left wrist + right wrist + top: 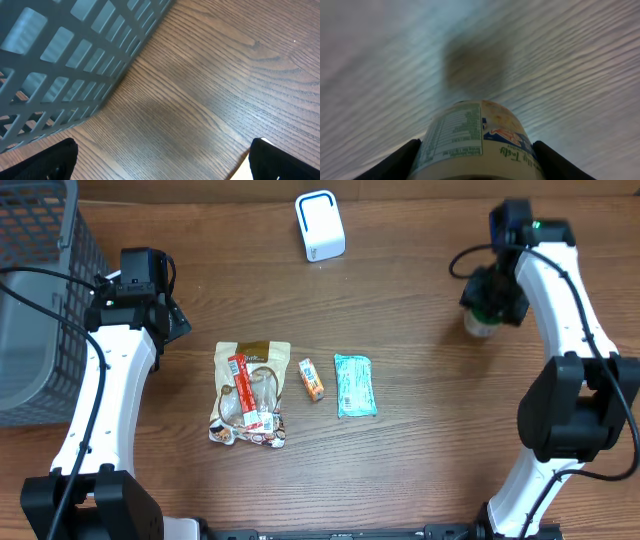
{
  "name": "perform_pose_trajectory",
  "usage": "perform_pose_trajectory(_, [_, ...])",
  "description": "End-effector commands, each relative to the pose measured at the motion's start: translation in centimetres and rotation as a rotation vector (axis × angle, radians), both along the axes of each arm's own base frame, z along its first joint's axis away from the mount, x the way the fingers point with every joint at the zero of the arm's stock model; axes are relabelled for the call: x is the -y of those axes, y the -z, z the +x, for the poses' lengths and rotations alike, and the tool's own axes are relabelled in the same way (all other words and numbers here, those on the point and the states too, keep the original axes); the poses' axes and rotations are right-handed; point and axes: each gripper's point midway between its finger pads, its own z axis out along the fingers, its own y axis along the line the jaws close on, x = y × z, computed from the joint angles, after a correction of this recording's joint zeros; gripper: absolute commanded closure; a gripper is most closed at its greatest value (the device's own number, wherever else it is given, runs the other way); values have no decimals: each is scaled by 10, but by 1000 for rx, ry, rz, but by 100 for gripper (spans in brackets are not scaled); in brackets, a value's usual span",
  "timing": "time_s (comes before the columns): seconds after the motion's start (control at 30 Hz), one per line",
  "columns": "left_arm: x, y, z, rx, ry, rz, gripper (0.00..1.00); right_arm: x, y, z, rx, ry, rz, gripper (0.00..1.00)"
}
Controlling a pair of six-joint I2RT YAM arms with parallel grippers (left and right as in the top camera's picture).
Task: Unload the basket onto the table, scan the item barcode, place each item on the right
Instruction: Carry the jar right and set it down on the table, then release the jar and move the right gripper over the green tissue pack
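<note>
Across the overhead view spread a wood-grain tabletop, with a white scanner at upper centre and the cup at upper right. Left wrist: left fingers stood wide apart over bare wood by a grey basket. Right wrist: right fingers gripped the cup.

The round cream-coloured plastic cup bore a green-printed table of fine print and white script on a blue band, both too blurred to read. Print on the teal rectangular packet was too small to read.
</note>
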Motion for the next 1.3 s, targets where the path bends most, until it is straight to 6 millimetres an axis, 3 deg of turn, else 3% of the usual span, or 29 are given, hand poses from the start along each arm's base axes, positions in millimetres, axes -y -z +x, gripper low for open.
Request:
perform_pose_trajectory(0.0, [-1, -5, 4, 5, 13, 19, 0, 7, 26, -14, -40, 35, 14, 82])
perform_pose_trajectory(0.23, [-1, -5, 4, 5, 13, 19, 0, 11, 59, -23, -50, 39, 11, 71])
perform_pose_trajectory(0.27, [-1, -5, 4, 5, 13, 19, 0, 10, 61, -24, -50, 39, 11, 62])
perform_pose_trajectory(0.33, [-1, -5, 4, 6, 13, 19, 0, 11, 62, -25, -51, 39, 10, 15])
perform_pose_trajectory(0.37, [-1, -5, 4, 5, 13, 19, 0, 11, 62, -25, -52, 39, 11, 0])
perform_pose_trajectory(0.43, [-1, -5, 4, 6, 13, 19, 0, 11, 61, -24, -52, 38, 10, 0])
perform_pose_trajectory(0.5, [-1, -5, 4, 5, 13, 19, 0, 11, 47, -22, -54, 32, 11, 0])
perform_pose_trajectory(0.67, [-1, -5, 4, 5, 13, 19, 0, 8, -15, -10, -7, 27, 21, 0])
perform_pose_trajectory(0.77, [-1, -5, 4, 5, 13, 19, 0, -15, -54, -2, 43, -82, 109, 0])
perform_pose_trajectory(0.83, [-1, -5, 4, 5, 13, 19, 0, -39, -76, -1, 72, -183, 198, 0])
perform_pose_trajectory(0.87, [-1, -5, 4, 5, 13, 19, 0, -63, -88, -6, 82, -274, 283, 0])
perform_pose_trajectory(0.97, [-1, -5, 4, 5, 13, 19, 0, -91, -92, -20, 48, -379, 365, 4])
perform_pose_trajectory(1.03, [-1, -5, 4, 6, 13, 19, 0, -109, -84, -31, 0, -417, 374, 17])
perform_pose_trajectory(1.13, [-1, -5, 4, 5, 13, 19, 0, -128, -71, -42, -51, -463, 379, 20])
perform_pose_trajectory(1.27, [-1, -5, 4, 5, 13, 19, 0, -147, -48, -58, -118, -508, 382, 34])
